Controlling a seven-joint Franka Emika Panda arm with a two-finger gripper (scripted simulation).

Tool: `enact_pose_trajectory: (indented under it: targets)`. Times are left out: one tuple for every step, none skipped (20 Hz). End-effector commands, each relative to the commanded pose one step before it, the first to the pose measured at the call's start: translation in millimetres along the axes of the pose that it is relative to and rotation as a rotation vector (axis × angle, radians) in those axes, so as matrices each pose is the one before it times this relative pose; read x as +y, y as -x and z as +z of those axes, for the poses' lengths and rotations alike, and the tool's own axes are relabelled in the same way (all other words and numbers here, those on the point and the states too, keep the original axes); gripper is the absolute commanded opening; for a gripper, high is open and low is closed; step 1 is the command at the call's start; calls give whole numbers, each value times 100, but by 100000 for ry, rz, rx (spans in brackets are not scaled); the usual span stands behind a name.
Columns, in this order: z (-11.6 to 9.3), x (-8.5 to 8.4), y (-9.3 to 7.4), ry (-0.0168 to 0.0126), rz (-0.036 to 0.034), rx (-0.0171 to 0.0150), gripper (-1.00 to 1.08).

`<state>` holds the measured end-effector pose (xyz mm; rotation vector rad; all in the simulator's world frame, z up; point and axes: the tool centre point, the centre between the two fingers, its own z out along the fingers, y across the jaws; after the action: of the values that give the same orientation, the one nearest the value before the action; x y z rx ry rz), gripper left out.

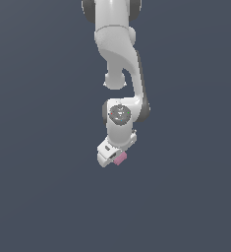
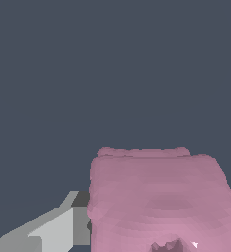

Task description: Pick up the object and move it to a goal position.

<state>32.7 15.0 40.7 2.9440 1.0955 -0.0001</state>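
Clamped around the pink object (image 1: pixel 120 158), the white gripper (image 1: pixel 113 158) hangs at the end of the arm (image 1: pixel 118 59), tilted toward the exterior view's left. That blocky piece (image 2: pixel 158 197) fills much of the wrist view, a grey finger (image 2: pixel 53 229) pressed against its side and a dark notch on its near face.
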Motion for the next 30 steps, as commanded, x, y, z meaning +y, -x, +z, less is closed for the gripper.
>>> enact_pose_trajectory:
  targets:
    - [36, -46, -31, -41, -66, 6, -100]
    - [0, 0, 0, 0, 0, 0, -100]
    - [-19, 13, 5, 0, 0, 0, -100]
    - [-30, 5, -9, 0, 0, 0, -100]
    - [-91, 16, -25, 0, 0, 0, -100]
    - [-152, 26, -42, 0, 0, 0, -100]
    - [-212, 37, -59, 0, 0, 0, -100]
    - [-272, 47, -76, 0, 0, 0, -100]
    - [-331, 58, -93, 0, 0, 0, -100]
    - [-390, 68, -109, 0, 0, 0, -100]
    - [-447, 78, -126, 0, 0, 0, -100]
    - [-504, 89, -142, 0, 0, 0, -100]
    - [-559, 99, -158, 0, 0, 0, -100]
    - [-614, 108, -174, 0, 0, 0, -100]
    - [-667, 118, -190, 0, 0, 0, -100]
    - [-718, 127, -206, 0, 0, 0, -100]
    - [-769, 137, -221, 0, 0, 0, -100]
    - [-832, 136, -240, -29, -24, 57, -100]
    - [-853, 153, -248, 0, 0, 0, -100]
    - [-883, 160, -258, 0, 0, 0, -100]
    - [-908, 165, -267, 0, 0, 0, -100]
    - [-927, 170, -274, 0, 0, 0, -100]
    - [-942, 174, -280, 0, 0, 0, -100]
    - [-946, 169, -293, -53, -31, 33, -100]
    - [-959, 180, -289, 0, 0, 0, -100]
    - [-962, 183, -292, 0, 0, 0, -100]
    - [-962, 185, -295, 0, 0, 0, -100]
    - [-959, 187, -296, 0, 0, 0, -100]
    - [-938, 185, -292, 0, 0, 0, -100]
    - [-889, 177, -279, 0, 0, 0, -100]
